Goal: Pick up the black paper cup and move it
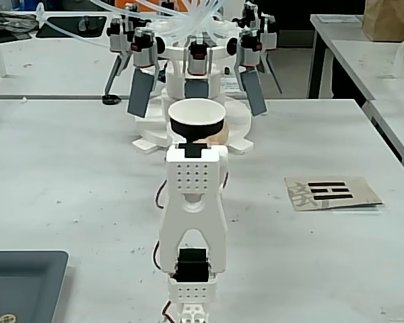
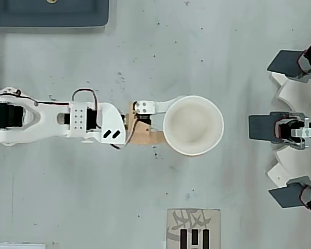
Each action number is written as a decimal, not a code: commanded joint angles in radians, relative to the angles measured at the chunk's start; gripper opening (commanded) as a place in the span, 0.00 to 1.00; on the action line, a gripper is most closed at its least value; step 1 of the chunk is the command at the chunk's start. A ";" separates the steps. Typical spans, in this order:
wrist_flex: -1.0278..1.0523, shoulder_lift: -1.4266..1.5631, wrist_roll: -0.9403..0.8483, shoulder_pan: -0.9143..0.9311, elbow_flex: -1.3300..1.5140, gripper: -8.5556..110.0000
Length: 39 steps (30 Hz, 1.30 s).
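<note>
The black paper cup [image 1: 196, 126] is upright, with a black outer wall and a white rim. It is held above the table just in front of the white machine. From above, only the black paper cup's white inside [image 2: 193, 125] shows. My gripper [image 2: 182, 124] is shut on the cup. A white finger [image 2: 163, 105] runs along one side of it and a tan finger [image 2: 145, 137] lies on the other. Both fingertips are hidden under the rim. In the fixed view the white arm [image 1: 192, 202] covers most of the gripper [image 1: 196, 140].
A white machine [image 1: 195, 101] with several dark grey paddles stands at the back of the table; in the overhead view its paddles [image 2: 264, 127] lie just right of the cup. There is a dark tray [image 1: 20, 282] [image 2: 49, 13] and a printed card [image 1: 331, 192] [image 2: 193, 229].
</note>
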 commanded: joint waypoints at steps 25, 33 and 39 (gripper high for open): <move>0.153 -0.120 -0.008 0.025 -0.368 0.17; 0.160 -0.120 -0.008 0.015 -0.367 0.17; 0.160 -0.120 -0.009 0.008 -0.364 0.17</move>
